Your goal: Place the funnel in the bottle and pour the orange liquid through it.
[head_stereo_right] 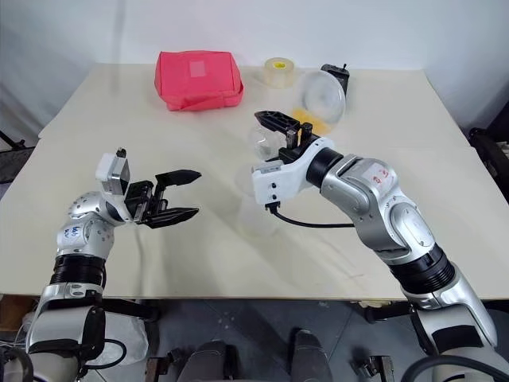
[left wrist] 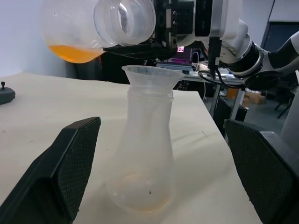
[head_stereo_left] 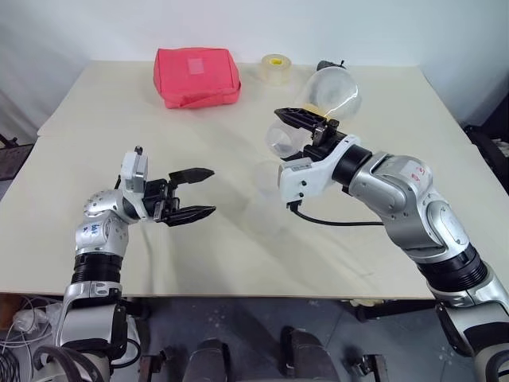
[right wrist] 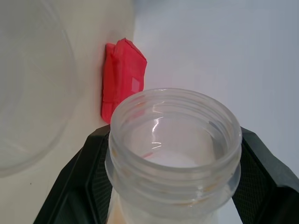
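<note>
The translucent bottle (left wrist: pixel 145 154) stands upright on the table with the clear funnel (left wrist: pixel 152 77) seated in its neck. My right gripper (head_stereo_left: pixel 286 127) is shut on the neck of a clear round jar (head_stereo_left: pixel 336 91). The jar is tipped on its side just above and behind the funnel. The orange liquid (left wrist: pixel 74 52) pools in the jar's belly, short of its mouth (left wrist: pixel 124 21). My left gripper (head_stereo_left: pixel 211 191) is open, level and pointed at the bottle, a short way to its left and not touching it. In the left wrist view its fingers (left wrist: pixel 65 172) frame the bottle.
A red pouch (head_stereo_left: pixel 196 76) and a yellowish tape roll (head_stereo_left: pixel 276 69) lie at the table's far side. A small black object (head_stereo_right: pixel 338 73) sits behind the jar. A black cable (head_stereo_left: pixel 334 221) trails from my right wrist over the tabletop.
</note>
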Robot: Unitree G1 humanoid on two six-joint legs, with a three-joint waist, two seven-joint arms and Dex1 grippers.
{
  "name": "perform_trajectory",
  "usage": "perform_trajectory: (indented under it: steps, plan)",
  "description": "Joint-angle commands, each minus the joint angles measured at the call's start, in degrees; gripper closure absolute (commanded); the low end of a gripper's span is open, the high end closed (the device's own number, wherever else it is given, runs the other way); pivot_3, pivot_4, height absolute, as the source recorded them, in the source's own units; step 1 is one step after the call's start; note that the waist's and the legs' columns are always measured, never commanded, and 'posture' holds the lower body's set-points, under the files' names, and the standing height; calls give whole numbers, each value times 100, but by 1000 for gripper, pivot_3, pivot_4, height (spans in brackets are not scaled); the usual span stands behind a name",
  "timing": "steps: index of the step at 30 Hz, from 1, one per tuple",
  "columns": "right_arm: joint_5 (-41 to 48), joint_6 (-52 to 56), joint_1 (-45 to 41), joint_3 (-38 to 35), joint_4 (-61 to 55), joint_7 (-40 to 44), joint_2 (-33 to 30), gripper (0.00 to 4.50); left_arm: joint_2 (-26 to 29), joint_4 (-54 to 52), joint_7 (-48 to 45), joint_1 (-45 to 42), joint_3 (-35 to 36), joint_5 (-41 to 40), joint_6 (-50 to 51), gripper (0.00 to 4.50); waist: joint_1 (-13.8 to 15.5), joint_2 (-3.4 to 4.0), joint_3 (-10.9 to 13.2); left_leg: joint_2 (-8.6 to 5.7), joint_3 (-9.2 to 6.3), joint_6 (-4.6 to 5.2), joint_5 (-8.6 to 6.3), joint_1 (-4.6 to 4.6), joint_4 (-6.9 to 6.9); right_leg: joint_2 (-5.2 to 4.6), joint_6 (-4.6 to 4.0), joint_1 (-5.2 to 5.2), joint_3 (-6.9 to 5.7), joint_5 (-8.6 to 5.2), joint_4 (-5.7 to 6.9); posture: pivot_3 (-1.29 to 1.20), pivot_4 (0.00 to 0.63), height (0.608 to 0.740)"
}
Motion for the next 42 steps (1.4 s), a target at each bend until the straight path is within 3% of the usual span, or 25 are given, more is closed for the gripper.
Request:
perform_trajectory:
  steps: [1,42]
  plan:
    - [-117,-71,-138,-241,-167,5,32,1664,45,-75,-188,11,110,-139,-75,0,-1,0,0,0,0,0,0,0,0,0,0,0,0,0,0,0,150,740]
    - [-1115,-1090,-259,-354,79,-175,-116,1664,62,-9,-410,-34,36,-156,-4,0,-9,0,0,0,0,-1,0,0,0,0,0,0,0,0,0,0,150,740]
